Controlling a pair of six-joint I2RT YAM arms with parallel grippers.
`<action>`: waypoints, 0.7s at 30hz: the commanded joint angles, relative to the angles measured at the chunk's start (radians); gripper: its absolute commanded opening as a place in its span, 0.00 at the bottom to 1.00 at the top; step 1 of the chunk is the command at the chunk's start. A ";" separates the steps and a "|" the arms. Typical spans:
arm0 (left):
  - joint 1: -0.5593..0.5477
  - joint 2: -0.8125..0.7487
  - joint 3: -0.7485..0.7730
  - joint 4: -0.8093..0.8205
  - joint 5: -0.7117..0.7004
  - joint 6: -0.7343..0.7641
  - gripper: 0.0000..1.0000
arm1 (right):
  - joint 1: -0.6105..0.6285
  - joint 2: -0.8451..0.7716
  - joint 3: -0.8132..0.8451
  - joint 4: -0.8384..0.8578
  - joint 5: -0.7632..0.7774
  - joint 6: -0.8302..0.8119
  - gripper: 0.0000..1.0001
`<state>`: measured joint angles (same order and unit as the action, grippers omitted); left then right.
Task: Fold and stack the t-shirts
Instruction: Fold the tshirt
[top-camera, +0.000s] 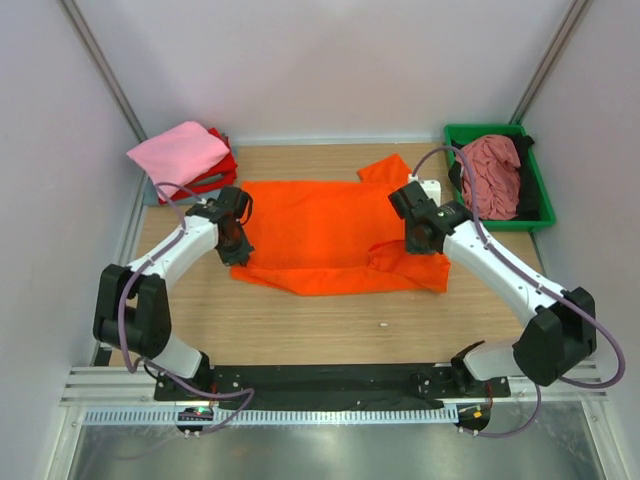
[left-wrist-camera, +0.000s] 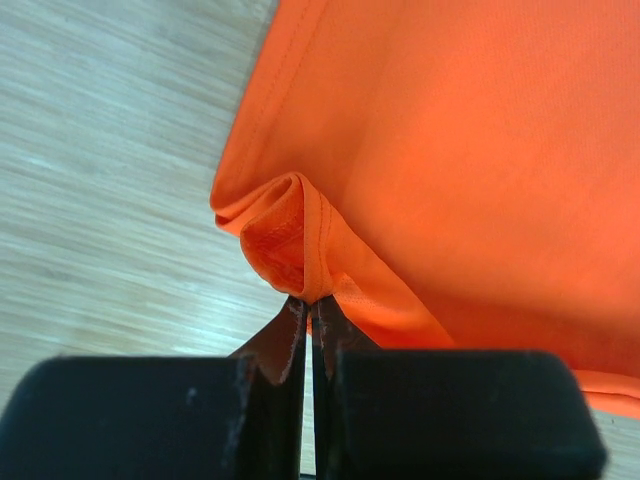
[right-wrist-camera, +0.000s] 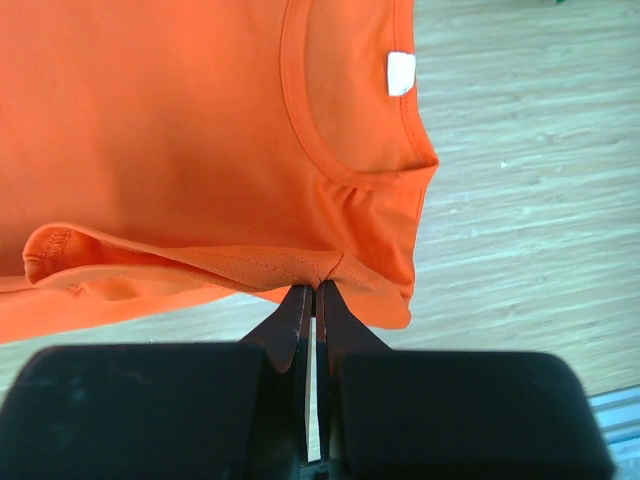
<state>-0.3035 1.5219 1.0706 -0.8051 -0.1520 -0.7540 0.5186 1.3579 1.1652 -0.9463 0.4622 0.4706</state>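
1. While the orange t-shirt (top-camera: 320, 225) lies spread across the middle of the table (top-camera: 300, 330), both grippers are clamped on it with their jaws pressed together, only cloth between the tips.
2. Left gripper (left-wrist-camera: 308, 305) pinches a rolled fold at the shirt's left edge. The cloth bunches up right at the fingertips and the rest runs flat onto the wood.
3. Right gripper (right-wrist-camera: 312, 295) pinches a folded-over edge on the collar side. The neckline is just beyond the tips, and the near right corner of the shirt is doubled over.
4. The surface is light wood-grain board with pale enclosure walls (top-camera: 330, 60) at the back and on both sides.
5. Far left corner: a pink t-shirt (top-camera: 180, 150) sits on a red t-shirt (top-camera: 218, 178), just beside the orange shirt's far left corner.
6. Far right corner: the green tray (top-camera: 541, 216) holds a crumpled dusty rose t-shirt (top-camera: 492, 170) with black cloth (top-camera: 527, 150) behind it.
7. Room to move: a band of bare wood runs between the shirt's near edge and the arm bases. At the far edge a sleeve reaches close to the back wall.
8. Small items: a white label (right-wrist-camera: 400, 72) inside the collar and a pale speck (top-camera: 382, 324) on the wood near the front.
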 joint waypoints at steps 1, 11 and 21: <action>0.015 0.030 0.055 -0.005 0.008 0.030 0.00 | -0.022 0.039 0.066 0.053 0.036 -0.073 0.01; 0.060 0.139 0.121 -0.031 -0.008 0.058 0.04 | -0.054 0.168 0.132 0.124 0.036 -0.142 0.01; 0.083 0.188 0.180 -0.060 -0.038 0.067 0.06 | -0.094 0.256 0.197 0.181 0.044 -0.211 0.01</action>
<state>-0.2276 1.6932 1.2018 -0.8452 -0.1677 -0.7097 0.4362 1.6070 1.3048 -0.8139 0.4736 0.3023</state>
